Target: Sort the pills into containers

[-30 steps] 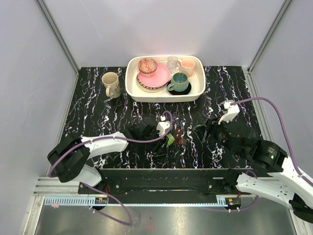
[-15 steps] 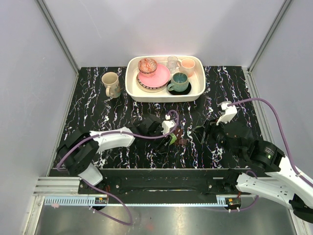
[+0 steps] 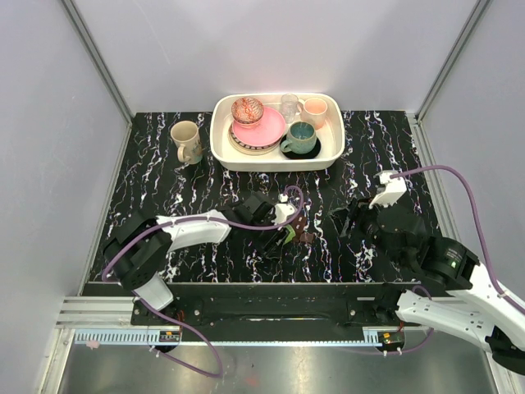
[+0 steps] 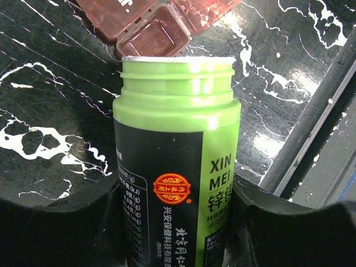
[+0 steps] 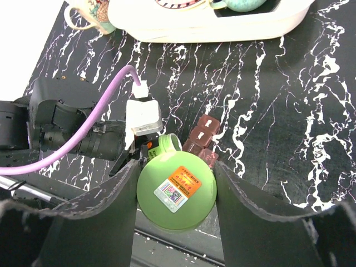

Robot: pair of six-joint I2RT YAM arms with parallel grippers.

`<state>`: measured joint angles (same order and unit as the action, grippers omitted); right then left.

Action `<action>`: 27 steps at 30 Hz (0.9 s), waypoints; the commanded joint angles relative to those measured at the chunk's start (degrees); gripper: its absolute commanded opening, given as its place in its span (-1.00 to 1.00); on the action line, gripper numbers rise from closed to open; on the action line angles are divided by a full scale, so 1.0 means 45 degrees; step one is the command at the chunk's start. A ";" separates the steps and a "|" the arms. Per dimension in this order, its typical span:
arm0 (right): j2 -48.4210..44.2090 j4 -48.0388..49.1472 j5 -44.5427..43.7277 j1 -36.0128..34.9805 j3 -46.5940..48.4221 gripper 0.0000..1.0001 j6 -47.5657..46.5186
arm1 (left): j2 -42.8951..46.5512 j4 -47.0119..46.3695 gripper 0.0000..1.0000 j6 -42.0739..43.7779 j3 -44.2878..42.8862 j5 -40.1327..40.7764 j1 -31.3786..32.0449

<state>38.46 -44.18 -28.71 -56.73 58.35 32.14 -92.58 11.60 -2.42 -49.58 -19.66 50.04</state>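
Far left, toward the back: beige ceramic mug [image 3: 186, 141], upright on the black white-veined marble tabletop [image 3: 164, 189]. Just right of that, a white oblong tray [image 3: 220, 148] filled with crockery.

Nearer the front, left of centre: left gripper [image 3: 277, 223], reaching rightward, low over the tabletop. Clamped on a bright green plastic bottle with a black label [image 4: 178, 167], black fingers [image 4: 61, 222] pressing both sides of the body. Threaded neck bare and uncapped, tipped toward the case.

At centre: small dark-brown oblong pill case [image 3: 302, 228], flat on the tabletop, set at a slant. Seen from the left wrist as reddish translucent compartments [image 4: 161, 22], one lying open just beyond the bottle's mouth. Touching the rim or not: cannot tell.

Right of centre: right gripper [image 3: 349, 223], facing the left one across the case, well apart from the tray. Closed around a round green cap bearing an orange sticker [image 5: 176, 192], held between both dark fingers [image 5: 233, 189] above the near end of the case.
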 commanded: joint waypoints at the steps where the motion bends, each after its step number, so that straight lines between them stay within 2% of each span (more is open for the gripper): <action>1: -0.0401 -0.0181 -0.1392 -0.0030 0.0100 -1.00 0.0611 | -0.0267 0.0293 -1.00 0.0361 -0.0817 0.0326 0.0071; 27: -0.1202 -0.0670 -0.1726 -0.0030 -0.0017 -1.00 0.0885 | -0.1537 0.2325 -1.00 0.0927 -0.2419 0.0990 0.0208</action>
<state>33.36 -46.72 -34.04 -56.73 57.93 35.33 -98.87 21.12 0.32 -57.58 -16.56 50.61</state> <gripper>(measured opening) 0.571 0.557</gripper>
